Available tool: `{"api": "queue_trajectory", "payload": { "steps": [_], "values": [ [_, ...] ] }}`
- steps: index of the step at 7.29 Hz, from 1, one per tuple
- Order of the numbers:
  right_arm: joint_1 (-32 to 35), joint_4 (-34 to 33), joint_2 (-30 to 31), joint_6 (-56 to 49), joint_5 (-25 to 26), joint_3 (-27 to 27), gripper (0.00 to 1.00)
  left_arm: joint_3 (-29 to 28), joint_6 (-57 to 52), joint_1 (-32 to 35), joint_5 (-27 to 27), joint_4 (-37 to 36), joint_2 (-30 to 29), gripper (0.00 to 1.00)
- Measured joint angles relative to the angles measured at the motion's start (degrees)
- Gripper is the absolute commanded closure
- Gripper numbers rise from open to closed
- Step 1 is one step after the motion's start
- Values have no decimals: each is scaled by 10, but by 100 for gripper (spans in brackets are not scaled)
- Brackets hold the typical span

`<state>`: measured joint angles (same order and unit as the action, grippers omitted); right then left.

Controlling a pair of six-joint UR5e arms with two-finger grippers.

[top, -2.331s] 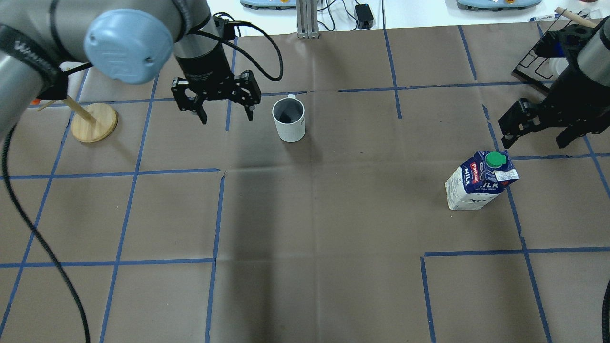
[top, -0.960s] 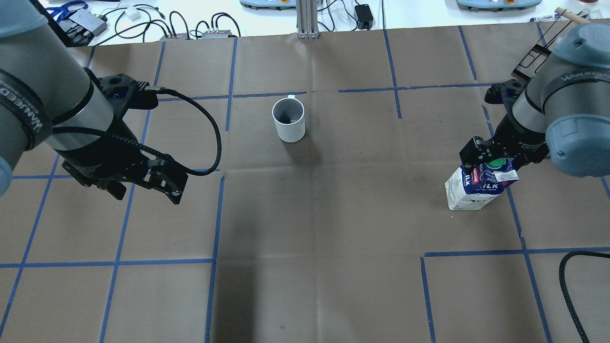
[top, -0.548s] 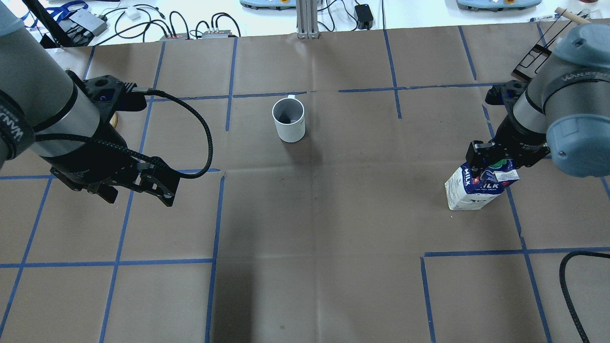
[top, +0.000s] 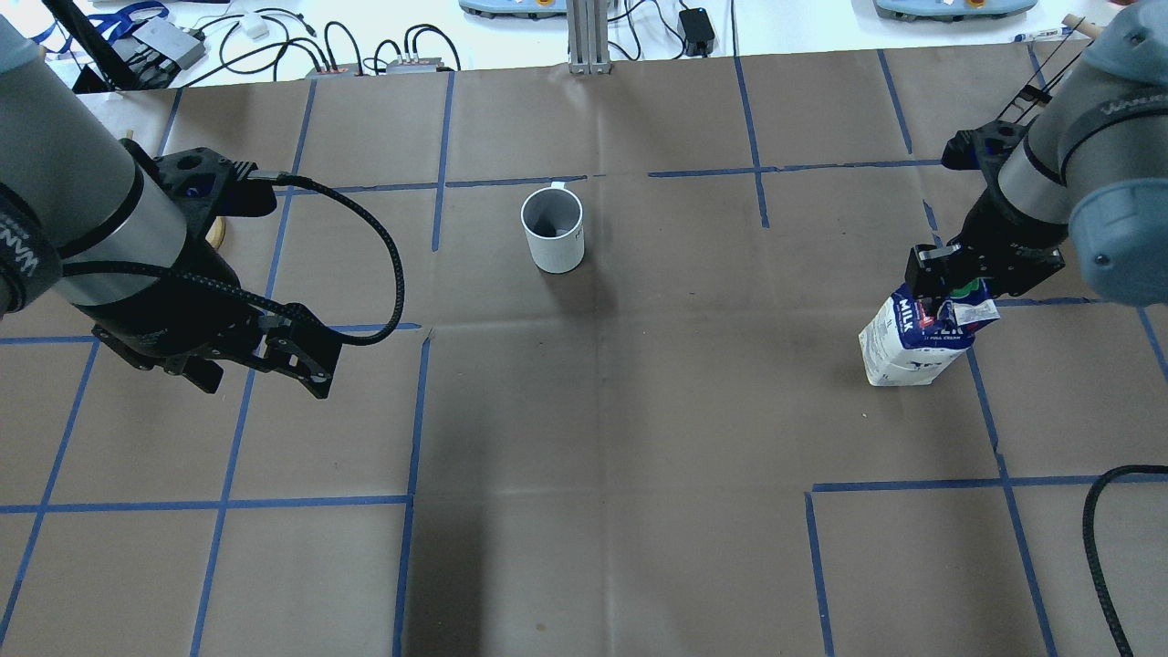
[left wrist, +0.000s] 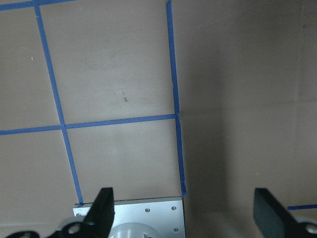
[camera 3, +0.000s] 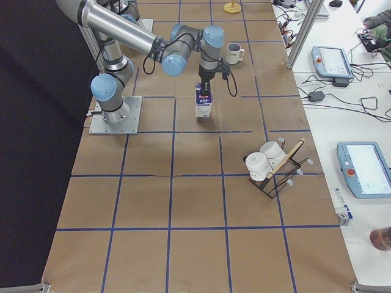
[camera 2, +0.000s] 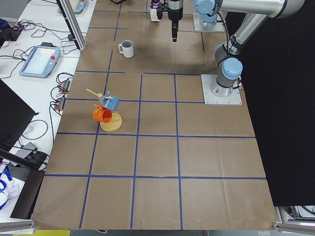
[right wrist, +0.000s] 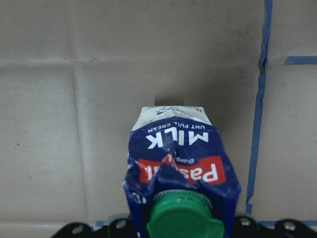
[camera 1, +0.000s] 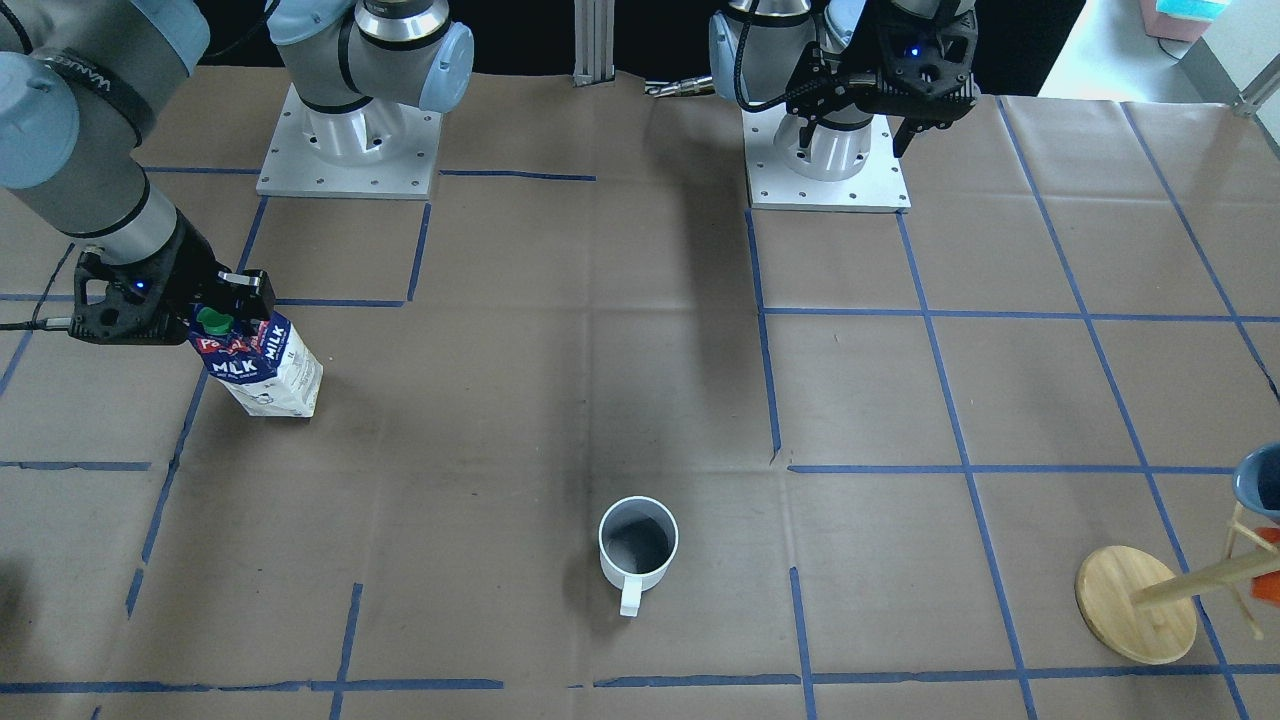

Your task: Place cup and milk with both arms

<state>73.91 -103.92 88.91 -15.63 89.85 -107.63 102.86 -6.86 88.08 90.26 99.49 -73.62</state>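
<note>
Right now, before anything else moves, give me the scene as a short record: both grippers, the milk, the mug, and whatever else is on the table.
right gripper: shut on the gable top of the milk carton
milk carton: on the robot's right side; cannot tell whether its base is off the table
left gripper: open, empty, near its own arm's base, far from the mug
white mug: upright, mid-table, handle pointing away from the robot, untouched
other: wooden mug stand with a blue and an orange cup; wire rack with white mugs
</note>
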Motion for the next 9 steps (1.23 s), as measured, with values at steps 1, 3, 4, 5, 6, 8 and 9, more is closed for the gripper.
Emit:
{"api": "queue_trajectory", "payload": {
  "steps": [1, 3, 4, 5, 6, 8, 9],
  "values": [
    [1, 28, -6, 0, -2, 35, 56, 4, 1, 0, 0, 0, 0, 0],
    [15, 68, -28, 3, -3, 107, 56, 12, 2, 1, -1, 0, 2, 0],
    [39, 73, -46, 15, -2, 140, 55, 13, 2, 1, -1, 0, 2, 0],
    [74, 74, -75, 43, 1, 179, 55, 13, 2, 1, 0, 0, 2, 0],
    [112, 74, -114, 80, 2, 226, 55, 13, 1, 1, 0, 0, 2, 0],
    [197, 76, -212, 184, 2, 331, 55, 13, 2, 1, 0, 0, 2, 0],
    [239, 76, -255, 242, 1, 377, 55, 13, 2, 1, 0, 0, 2, 0]
  ]
}}
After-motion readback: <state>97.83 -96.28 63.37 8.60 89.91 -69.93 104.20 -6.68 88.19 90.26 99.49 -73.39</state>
